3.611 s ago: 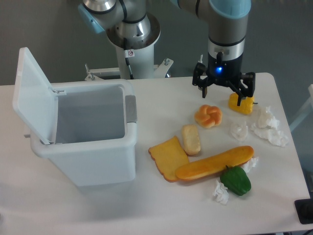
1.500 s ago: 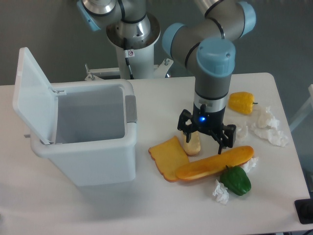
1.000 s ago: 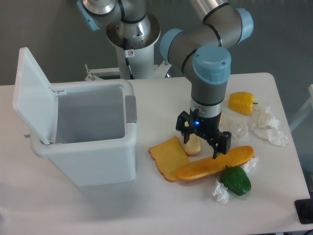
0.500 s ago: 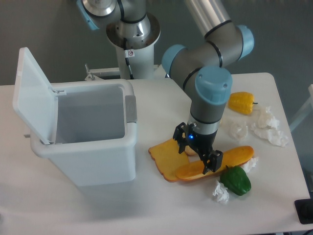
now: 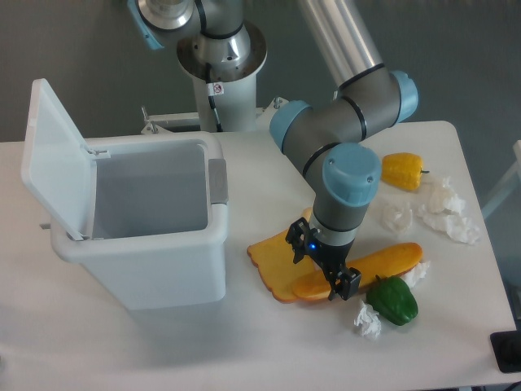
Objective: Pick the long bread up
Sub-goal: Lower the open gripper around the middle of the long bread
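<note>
Bread is what matters here: the long bread [image 5: 370, 269] lies on the table [image 5: 244, 342] toward the near right, its long axis running from a lower left end, which rests against the toast slice [image 5: 277, 262], up to a right end beside the crumpled paper [image 5: 444, 210]. A green pepper [image 5: 394, 300] sits just near of its middle-right stretch.

The gripper [image 5: 322, 265] is over the loaf's left half, its wrist turned so the two fingers stand on a line crossing the loaf's length, one on the far-left side over the toast, the other on the near side by the loaf's edge. The jaws stand apart; whether the loaf's body is between them or below them, and whether the fingertips touch the bread, I cannot tell.

From where I stand, the closing direction looks right, squeezing across the narrow width. The grip sits left of the loaf's middle, so the right end may droop on lifting.
</note>
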`<move>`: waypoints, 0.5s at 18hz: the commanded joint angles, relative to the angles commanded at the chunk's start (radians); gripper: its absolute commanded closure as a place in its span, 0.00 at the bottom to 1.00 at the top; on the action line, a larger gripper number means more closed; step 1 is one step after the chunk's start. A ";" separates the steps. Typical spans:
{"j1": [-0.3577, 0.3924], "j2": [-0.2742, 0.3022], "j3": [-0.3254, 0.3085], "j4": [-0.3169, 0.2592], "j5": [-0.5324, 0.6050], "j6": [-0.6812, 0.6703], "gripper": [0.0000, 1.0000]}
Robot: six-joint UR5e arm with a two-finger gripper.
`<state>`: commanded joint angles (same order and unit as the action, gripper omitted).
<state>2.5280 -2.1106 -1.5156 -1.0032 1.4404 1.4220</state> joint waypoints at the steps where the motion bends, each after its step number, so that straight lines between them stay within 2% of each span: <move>1: 0.000 -0.009 0.002 0.002 0.000 0.005 0.00; 9: 0.000 -0.049 0.015 0.000 0.018 0.008 0.00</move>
<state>2.5280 -2.1598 -1.5003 -1.0032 1.4587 1.4297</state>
